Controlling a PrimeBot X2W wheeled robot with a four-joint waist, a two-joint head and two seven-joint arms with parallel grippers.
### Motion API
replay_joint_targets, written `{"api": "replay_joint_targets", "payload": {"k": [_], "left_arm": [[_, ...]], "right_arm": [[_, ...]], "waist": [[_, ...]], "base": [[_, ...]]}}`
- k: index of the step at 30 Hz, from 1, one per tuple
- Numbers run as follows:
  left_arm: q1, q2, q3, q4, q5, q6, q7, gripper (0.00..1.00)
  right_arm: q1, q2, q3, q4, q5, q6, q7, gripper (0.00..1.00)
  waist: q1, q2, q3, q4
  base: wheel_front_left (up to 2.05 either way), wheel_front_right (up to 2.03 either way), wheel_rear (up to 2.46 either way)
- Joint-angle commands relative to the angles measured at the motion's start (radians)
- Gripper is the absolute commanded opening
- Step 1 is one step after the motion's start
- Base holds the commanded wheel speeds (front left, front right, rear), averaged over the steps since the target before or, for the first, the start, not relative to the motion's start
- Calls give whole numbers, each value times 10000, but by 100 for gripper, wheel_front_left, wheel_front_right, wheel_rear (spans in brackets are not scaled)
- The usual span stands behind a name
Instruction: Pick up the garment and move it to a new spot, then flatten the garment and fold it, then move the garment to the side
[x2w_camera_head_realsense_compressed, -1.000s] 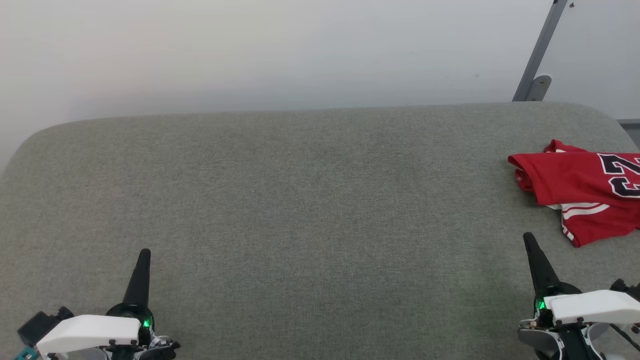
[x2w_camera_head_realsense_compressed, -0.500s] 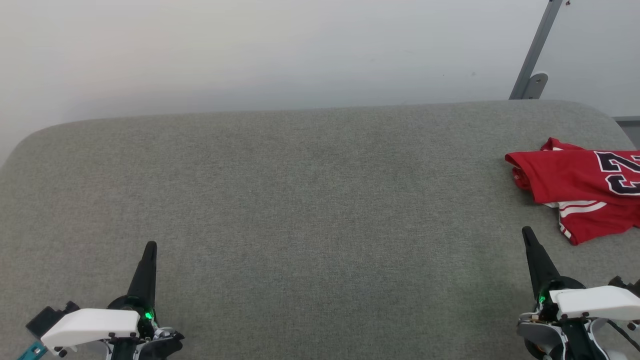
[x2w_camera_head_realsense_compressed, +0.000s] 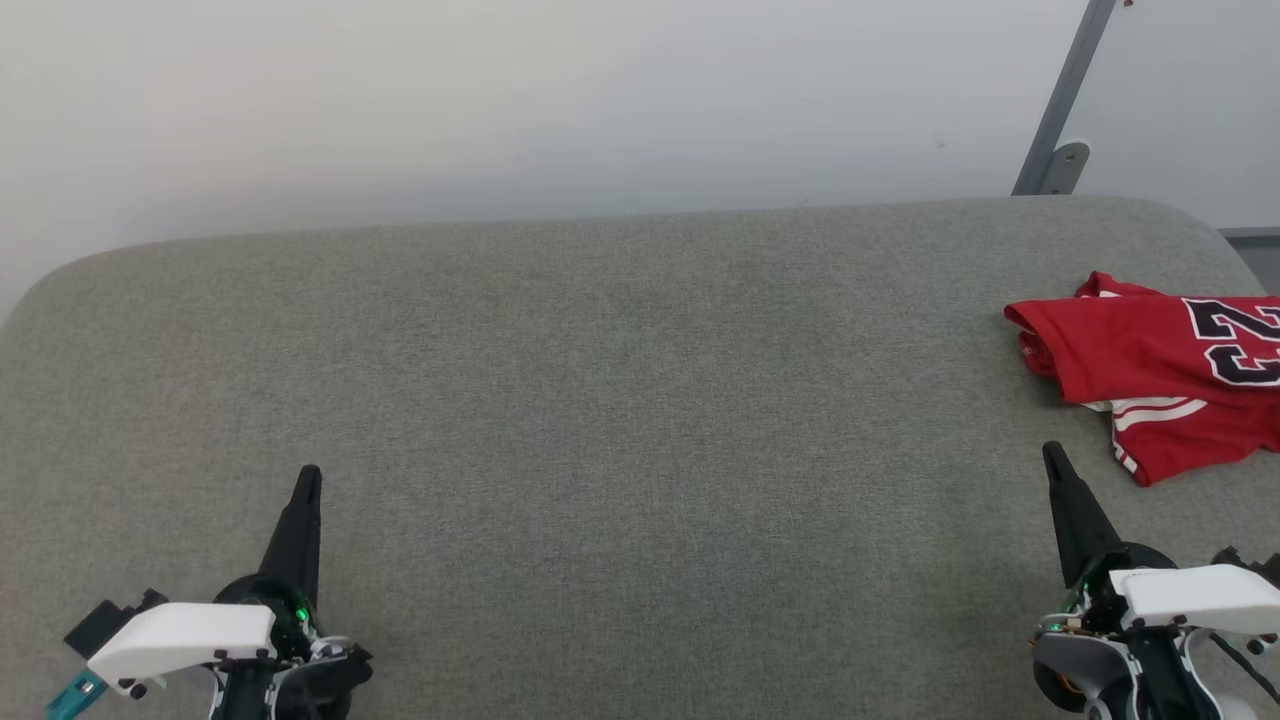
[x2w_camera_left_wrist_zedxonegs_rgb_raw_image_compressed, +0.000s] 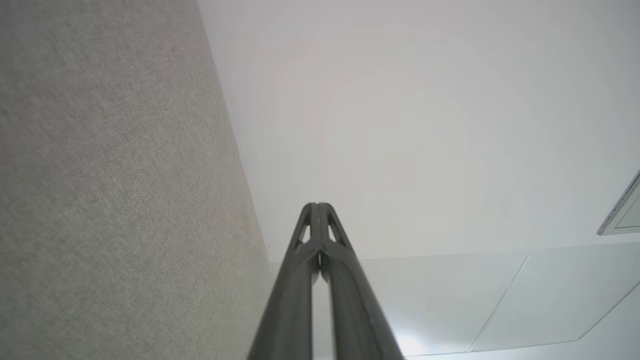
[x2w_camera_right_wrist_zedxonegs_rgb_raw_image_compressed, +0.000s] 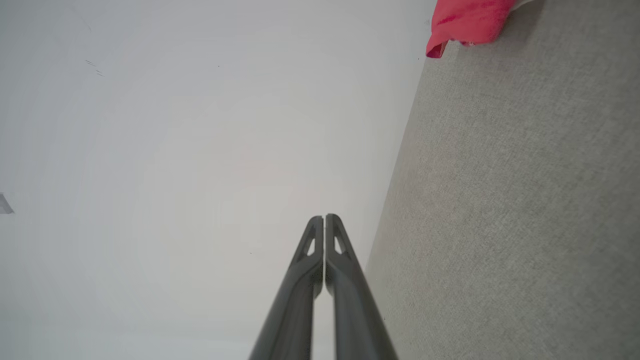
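Over the last second the whole head view slid a little, so the camera had shifted. Allowing for that, the left pincer (x2w_camera_head_realsense_compressed: 308, 472) and the right pincer (x2w_camera_head_realsense_compressed: 1050, 450) had each crept slightly farther out over the grey fabric-covered surface (x2w_camera_head_realsense_compressed: 620, 400), the left one more than the right. Both pincers were pressed fully together and held nothing, their dark fingers meeting at the tips in the wrist views.

The garment (x2w_camera_head_realsense_compressed: 1130, 360), a red jersey-style shirt with white striped trim, had not moved on the surface. It lay at the far right, well apart from the left pincer and a short way beyond the right one, bunched into a compact, roughly folded shape that the picture's right edge cut off. A garment lying so at the side fitted one already folded and set aside, with the arms drawn back. It fitted equally one waiting to be picked up, and the small forward drift of the arms did not settle which.

The only writing was a large black, white-outlined numeral (x2w_camera_head_realsense_compressed: 1235, 340) on the red cloth. It looked like a 2, with a second figure cut off by the edge, and no brand or word could be read
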Motion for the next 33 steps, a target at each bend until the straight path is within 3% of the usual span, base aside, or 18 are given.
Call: {"api": "replay_joint_targets", "payload": {"k": [1, 9, 33], "left_arm": [[-183, -36, 33, 4, -176, -30, 74, 0], [-307, -112, 51, 51, -547, -32, 218, 0], [-291, -97, 51, 46, -519, -32, 199, 0]], "right_arm": [[-149, 52, -38, -28, 202, -3, 77, 0], [-207, 84, -65, -17, 665, -3, 188, 0], [-172, 77, -58, -14, 620, -3, 183, 0]], "waist": [[0, -1, 3, -8], [0, -1, 18, -52], [0, -1, 18, -52]], "base": [[0, 0, 0], [0, 0, 0], [0, 0, 0]]}}
